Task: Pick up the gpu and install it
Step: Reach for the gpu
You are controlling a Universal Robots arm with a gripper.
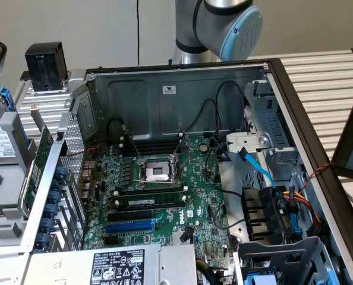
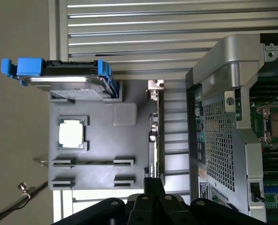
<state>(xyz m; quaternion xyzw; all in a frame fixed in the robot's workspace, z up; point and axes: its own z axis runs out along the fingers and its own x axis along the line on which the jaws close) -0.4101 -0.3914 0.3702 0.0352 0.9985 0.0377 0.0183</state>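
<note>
**A:** Exterior view first. What's the surface, what's the room?

**B:** A slatted metal worktop (image 1: 334, 77) is carrying an open computer case (image 1: 182, 80). The case is lying on its side with the motherboard (image 1: 164, 196) facing up. A plain beige wall (image 1: 75, 24) is running behind it all. The arm (image 1: 224, 24) is rising behind the case's far wall.

**A:** And the gpu?

**B:** The gpu (image 1: 40, 157) is standing on edge outside the case, at the exterior view's left. It's sitting just beside the perforated rear panel, between the case and a gray tray (image 1: 10, 231). It's not seated in the motherboard.

**A:** Wrist view now.

**B:** The slatted worktop (image 2: 153, 28) is showing again, with a plain beige surface (image 2: 17, 140) lying beyond its edge. The gray tray (image 2: 101, 154) is holding a hard drive (image 2: 59, 77) with blue rails and a processor chip (image 2: 72, 133). The gpu (image 2: 154, 136) is showing edge-on, running along the tray's side between the tray and the case (image 2: 223, 117).

**A:** End effector?

**B:** The end effector (image 2: 153, 183) is sitting closed, black fingers together, lined up with the gpu's edge. I can't tell whether it's touching the card.
</note>
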